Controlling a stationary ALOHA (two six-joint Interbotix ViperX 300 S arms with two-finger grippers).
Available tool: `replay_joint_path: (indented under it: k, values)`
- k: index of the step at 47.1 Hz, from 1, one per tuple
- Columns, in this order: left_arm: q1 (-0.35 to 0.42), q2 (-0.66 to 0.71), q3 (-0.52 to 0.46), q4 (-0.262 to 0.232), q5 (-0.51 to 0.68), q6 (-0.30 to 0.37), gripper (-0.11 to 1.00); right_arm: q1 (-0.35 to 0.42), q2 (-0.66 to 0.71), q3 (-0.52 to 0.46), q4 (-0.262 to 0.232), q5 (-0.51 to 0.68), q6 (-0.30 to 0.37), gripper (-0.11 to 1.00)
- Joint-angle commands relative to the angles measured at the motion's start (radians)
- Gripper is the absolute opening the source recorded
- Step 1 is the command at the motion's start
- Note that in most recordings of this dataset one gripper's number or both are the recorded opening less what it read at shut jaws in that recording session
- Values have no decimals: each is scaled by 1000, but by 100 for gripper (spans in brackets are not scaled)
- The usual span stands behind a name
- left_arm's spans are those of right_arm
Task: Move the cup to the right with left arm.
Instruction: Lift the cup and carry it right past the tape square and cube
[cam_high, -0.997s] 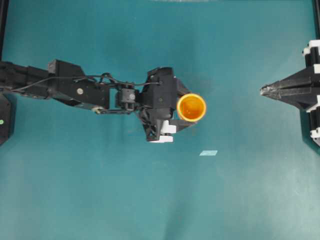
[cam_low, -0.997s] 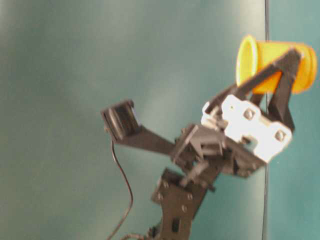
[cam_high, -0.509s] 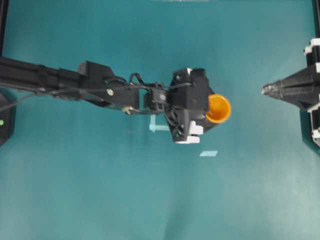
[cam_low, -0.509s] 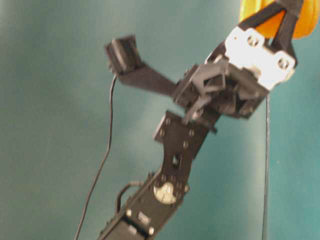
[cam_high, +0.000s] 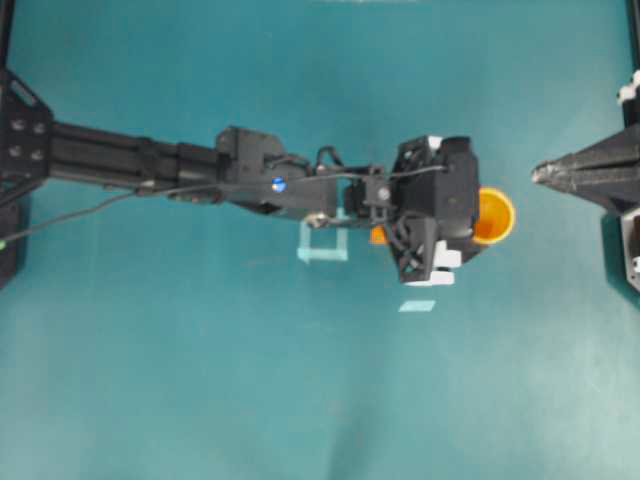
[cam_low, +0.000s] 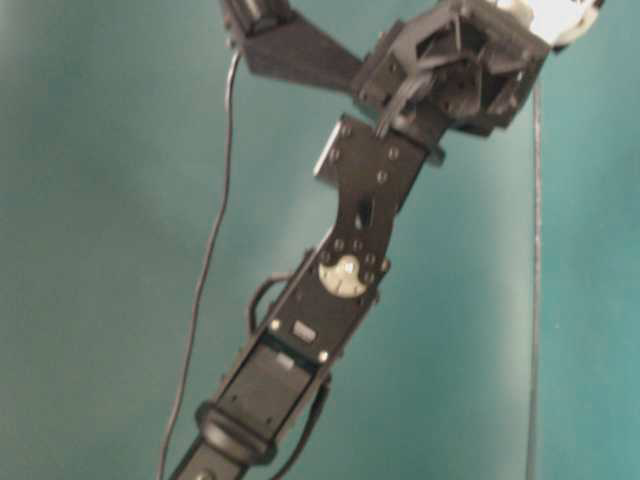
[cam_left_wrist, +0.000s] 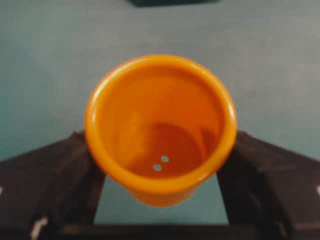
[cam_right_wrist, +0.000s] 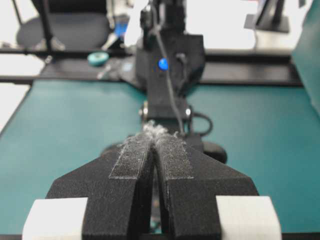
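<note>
While the left gripper (cam_high: 478, 222) has its two fingers (cam_left_wrist: 55, 175) spread wide against opposite sides of the cup (cam_high: 493, 215), gripping it, the cup sits at the very tip of the left arm (cam_high: 200, 175), mouth facing up in the overhead view. Taking the right gripper (cam_high: 545, 172) as the landmark, the cup lies near it, on its left and slightly lower in that view; its pointed jaws are pressed together and hold nothing. The left arm is plainly the nearer. The cup looks small, round and yellow-orange, darker inside, with two tiny pale spots on its floor.
</note>
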Motion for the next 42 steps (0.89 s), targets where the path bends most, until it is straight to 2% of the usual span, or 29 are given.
replay_joint_path:
  k: [1, 26, 42]
  values:
    - [-2, -3, -66, 3, 6, -2, 64, 0, 0, -32, 2, -3, -2, 0]
    - [-3, 123, -290, 3, 89, -2, 64, 0, -9, -35, 2, -3, -2, 0]
    - [-3, 141, -314, 3, 92, -3, 64, -2, -9, -35, 0, -3, -3, 0]
